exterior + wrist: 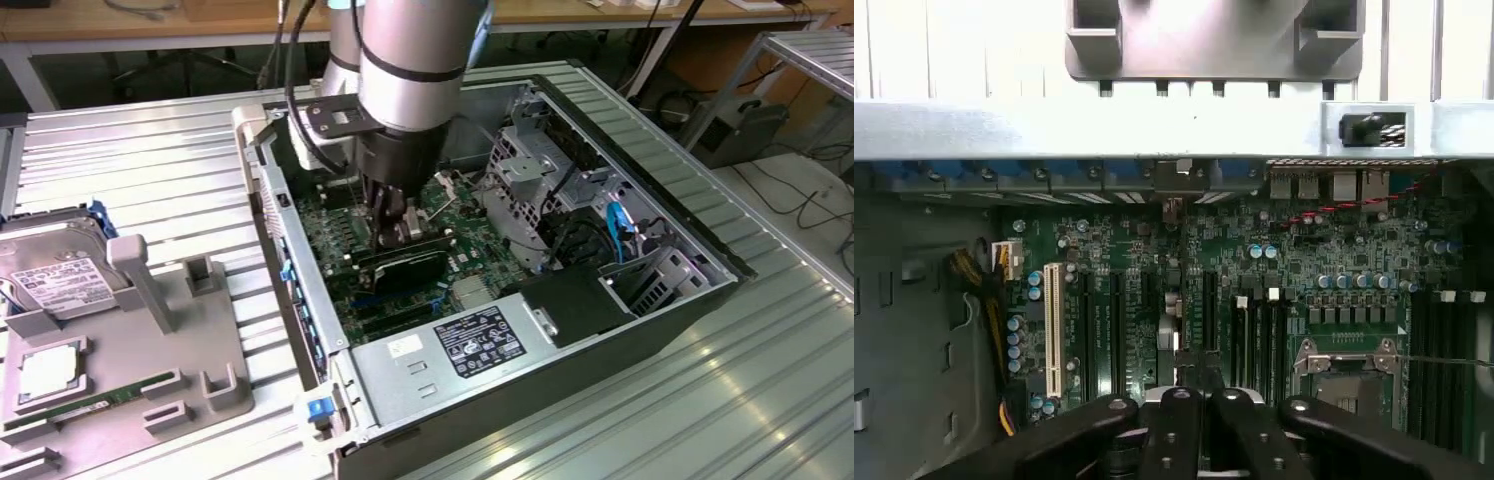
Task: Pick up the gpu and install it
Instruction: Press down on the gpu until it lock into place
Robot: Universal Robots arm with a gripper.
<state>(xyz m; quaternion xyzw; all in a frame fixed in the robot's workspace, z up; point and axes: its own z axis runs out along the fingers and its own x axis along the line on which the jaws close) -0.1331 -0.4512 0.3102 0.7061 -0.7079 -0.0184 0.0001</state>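
The gpu (407, 268), a dark card with a green edge, stands on its edge on the motherboard (334, 240) inside the open computer case (587, 340). My gripper (395, 238) reaches straight down into the case, and its tips are at the card's upper edge. In the wrist view the two black fingers (1176, 420) are pressed together, so the gripper (1194, 395) is shut. A thin silvery edge, apparently the gpu (1170, 320), runs below them between the black expansion slots toward the rear slot opening. I cannot tell whether the tips pinch the card or only rest on it.
A grey parts fixture (200, 380) on the exterior view's left holds a hard drive (60, 275), a processor (47, 370) and a memory stick (94, 400). Inside the case are the power supply (454, 350), a drive cage (534, 160) and blue cables (617, 225).
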